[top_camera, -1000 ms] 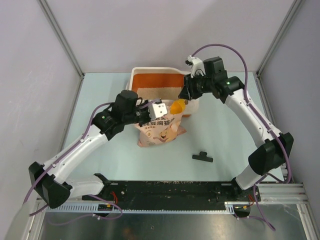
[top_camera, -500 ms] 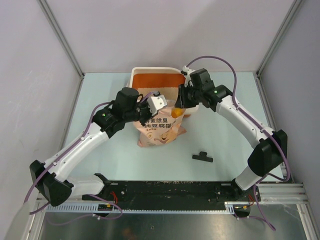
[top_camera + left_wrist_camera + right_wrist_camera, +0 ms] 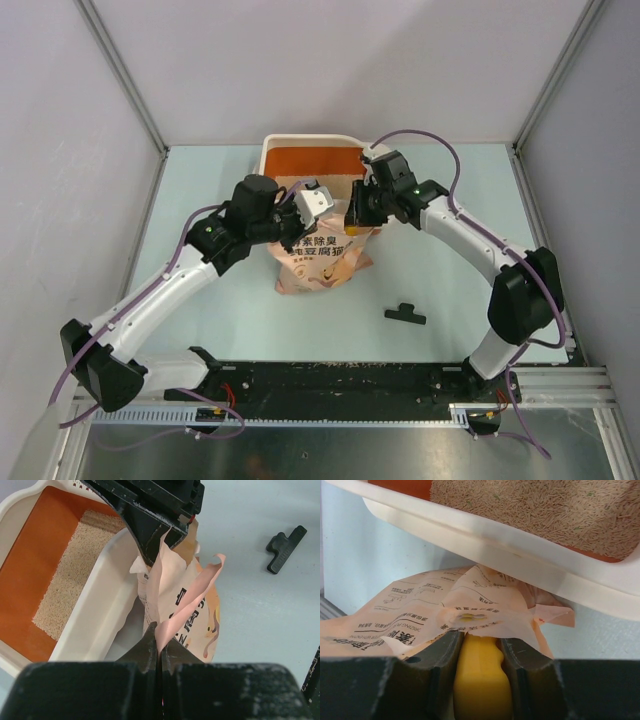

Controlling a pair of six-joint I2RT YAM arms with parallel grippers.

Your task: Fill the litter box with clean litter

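While tight on bag, left gripper; right gripper on scoop; litter in box.

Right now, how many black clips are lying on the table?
1. The black clip lies on the table, right of the pink bag and apart from it. Another could be hidden under the bag.

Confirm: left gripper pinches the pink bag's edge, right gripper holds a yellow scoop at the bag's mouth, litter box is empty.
Wrong: the litter box is not empty; beige litter covers part of its floor, as the left wrist view shows. The left gripper does pinch the bag and the right gripper does hold the scoop.
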